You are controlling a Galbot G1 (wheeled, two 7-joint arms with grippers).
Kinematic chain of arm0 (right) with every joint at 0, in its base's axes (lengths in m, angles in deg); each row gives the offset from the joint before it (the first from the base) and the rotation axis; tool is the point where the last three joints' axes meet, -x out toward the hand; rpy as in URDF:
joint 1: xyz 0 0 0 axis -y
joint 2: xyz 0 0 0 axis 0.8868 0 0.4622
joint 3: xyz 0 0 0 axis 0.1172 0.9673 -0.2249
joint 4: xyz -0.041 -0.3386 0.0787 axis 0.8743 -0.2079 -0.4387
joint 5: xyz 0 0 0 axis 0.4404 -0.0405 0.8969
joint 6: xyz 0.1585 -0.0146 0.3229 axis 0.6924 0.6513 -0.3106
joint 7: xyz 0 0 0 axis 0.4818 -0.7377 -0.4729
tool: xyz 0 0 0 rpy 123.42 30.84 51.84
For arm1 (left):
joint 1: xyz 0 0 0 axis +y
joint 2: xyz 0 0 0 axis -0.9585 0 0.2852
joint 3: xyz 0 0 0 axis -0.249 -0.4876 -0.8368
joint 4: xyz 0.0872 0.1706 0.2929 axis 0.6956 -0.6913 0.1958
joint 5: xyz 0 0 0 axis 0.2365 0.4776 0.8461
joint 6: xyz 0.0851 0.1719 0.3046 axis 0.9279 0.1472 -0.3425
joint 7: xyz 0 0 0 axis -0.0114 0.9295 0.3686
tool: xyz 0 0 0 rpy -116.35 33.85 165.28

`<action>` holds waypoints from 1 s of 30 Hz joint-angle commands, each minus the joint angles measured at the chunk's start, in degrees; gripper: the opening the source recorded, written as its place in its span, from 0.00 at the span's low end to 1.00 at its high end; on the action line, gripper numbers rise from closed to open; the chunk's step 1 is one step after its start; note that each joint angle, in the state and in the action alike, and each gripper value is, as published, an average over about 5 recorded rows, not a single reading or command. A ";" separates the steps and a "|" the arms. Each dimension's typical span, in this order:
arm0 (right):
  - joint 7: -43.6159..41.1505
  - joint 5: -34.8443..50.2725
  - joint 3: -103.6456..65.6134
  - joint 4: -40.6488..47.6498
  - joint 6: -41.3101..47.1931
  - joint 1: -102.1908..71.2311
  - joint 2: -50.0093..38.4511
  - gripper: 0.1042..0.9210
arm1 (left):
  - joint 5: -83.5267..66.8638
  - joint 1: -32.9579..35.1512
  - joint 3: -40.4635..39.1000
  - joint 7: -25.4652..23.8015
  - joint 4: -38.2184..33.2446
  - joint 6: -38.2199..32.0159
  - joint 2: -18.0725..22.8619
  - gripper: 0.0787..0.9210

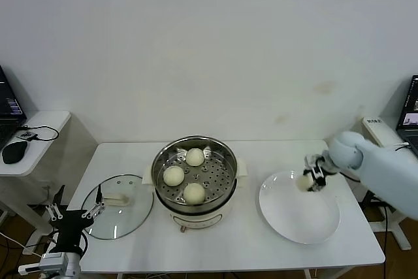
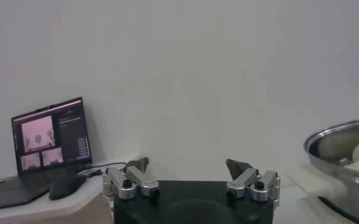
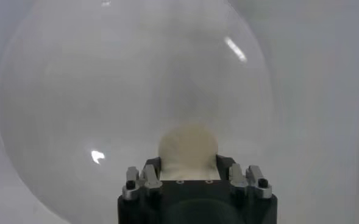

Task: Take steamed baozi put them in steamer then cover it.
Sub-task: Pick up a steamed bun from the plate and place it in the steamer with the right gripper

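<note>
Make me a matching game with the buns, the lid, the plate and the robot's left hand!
Things:
1. Three baozi
2. Glass lid
3. Plate
4. Left gripper

Places or states:
A. Flat on the table, left of the steamer
B. Open, holding nothing, at the table's left edge
C. On the perforated tray
D. Under the right gripper, which is shut on the last baozi

Pairs: 1-C, 2-A, 3-D, 4-B

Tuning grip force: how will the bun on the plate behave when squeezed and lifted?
The last baozi looks smooth and puffy, so probably soft and easily dented. Being round, it may roll on the glossy plate if nudged. The right claw appears closed on it.
</note>
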 commanded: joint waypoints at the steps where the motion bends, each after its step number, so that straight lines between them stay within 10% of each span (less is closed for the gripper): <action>1: 1.25 15.95 14.11 -7.18 6.39 27.79 7.01 0.59 | 0.49 -0.33 -0.70 -0.04 -0.24 0.23 -0.26 0.88; 15: 16.74 41.70 17.38 -8.11 22.42 27.78 27.22 0.60 | 3.57 -0.05 -1.11 -0.27 -0.90 0.17 0.18 0.88; 30: 17.56 34.13 20.46 -4.98 24.05 17.38 30.14 0.60 | 2.19 1.63 1.44 -0.22 -1.09 -0.48 0.92 0.88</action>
